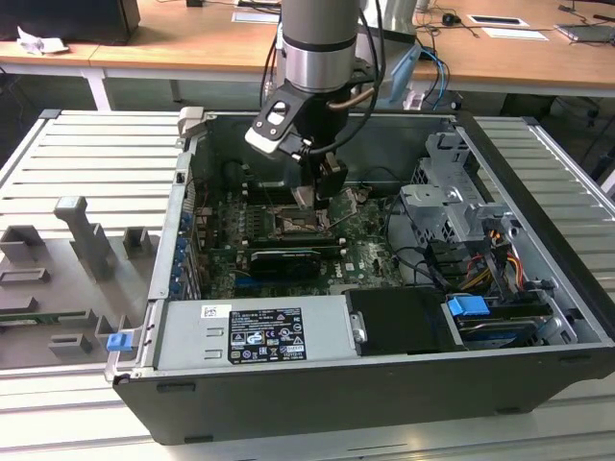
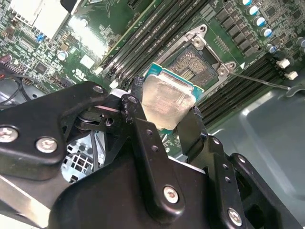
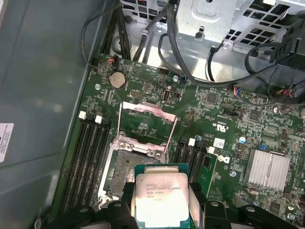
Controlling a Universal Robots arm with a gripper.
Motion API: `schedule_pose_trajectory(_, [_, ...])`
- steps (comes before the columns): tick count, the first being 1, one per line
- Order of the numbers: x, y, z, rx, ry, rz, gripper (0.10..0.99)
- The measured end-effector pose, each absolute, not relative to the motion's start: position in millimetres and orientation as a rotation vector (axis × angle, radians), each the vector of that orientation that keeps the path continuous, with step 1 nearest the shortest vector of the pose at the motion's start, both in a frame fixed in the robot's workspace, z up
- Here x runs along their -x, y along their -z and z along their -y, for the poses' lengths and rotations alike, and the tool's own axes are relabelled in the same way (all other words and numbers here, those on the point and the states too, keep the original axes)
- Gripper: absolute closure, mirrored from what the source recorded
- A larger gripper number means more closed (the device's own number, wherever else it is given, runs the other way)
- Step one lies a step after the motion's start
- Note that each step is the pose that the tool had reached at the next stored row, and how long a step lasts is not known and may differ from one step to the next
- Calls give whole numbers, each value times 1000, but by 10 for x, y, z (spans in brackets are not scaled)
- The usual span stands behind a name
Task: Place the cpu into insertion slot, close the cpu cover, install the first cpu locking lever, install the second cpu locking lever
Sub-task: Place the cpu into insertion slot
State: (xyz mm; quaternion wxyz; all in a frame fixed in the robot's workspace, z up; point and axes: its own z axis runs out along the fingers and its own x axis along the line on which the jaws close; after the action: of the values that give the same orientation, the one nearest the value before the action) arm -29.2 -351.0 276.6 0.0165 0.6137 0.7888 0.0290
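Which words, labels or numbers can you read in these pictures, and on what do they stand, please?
None can be read with confidence.
cpu face, first wrist view: grey print, too small.
Black-and-white label on the silver box, exterior view: blurred.
Green circuit board: white marks, too small.
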Motion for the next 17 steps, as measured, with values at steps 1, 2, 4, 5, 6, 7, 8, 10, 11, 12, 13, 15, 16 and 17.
schedule_pose_trajectory(1, [291, -2748, 3508, -1927, -89, -2437, 553])
schedule_pose_trajectory(2, [291, -2729, 3508, -1961, -88, -2408, 553])
schedule_pose_trajectory(4, [291, -2699, 3508, -2014, -86, -2363, 553])
schedule_pose_trajectory(5, [291, -2689, 3508, -2035, -86, -2344, 553])
schedule_pose_trajectory(6, [291, -2680, 3507, -2053, -85, -2328, 553])
schedule_pose_trajectory(7, [291, -2670, 3507, -2075, -85, -2308, 553])
schedule_pose_trajectory(8, [291, -2660, 3507, -2095, -84, -2288, 553])
schedule_pose_trajectory(10, [291, -2646, 3507, -2123, -83, -2262, 553])
schedule_pose_trajectory(11, [291, -2640, 3507, -2133, -83, -2252, 553])
schedule_pose_trajectory(12, [291, -2629, 3507, -2148, -83, -2237, 553])
schedule_pose_trajectory(13, [291, -2618, 3507, -2164, -82, -2221, 553])
schedule_pose_trajectory(15, [291, -2605, 3507, -2184, -82, -2201, 553])
schedule_pose_trajectory(16, [291, -2603, 3507, -2186, -82, -2198, 553])
schedule_pose_trajectory(17, [291, -2597, 3507, -2188, -82, -2196, 553])
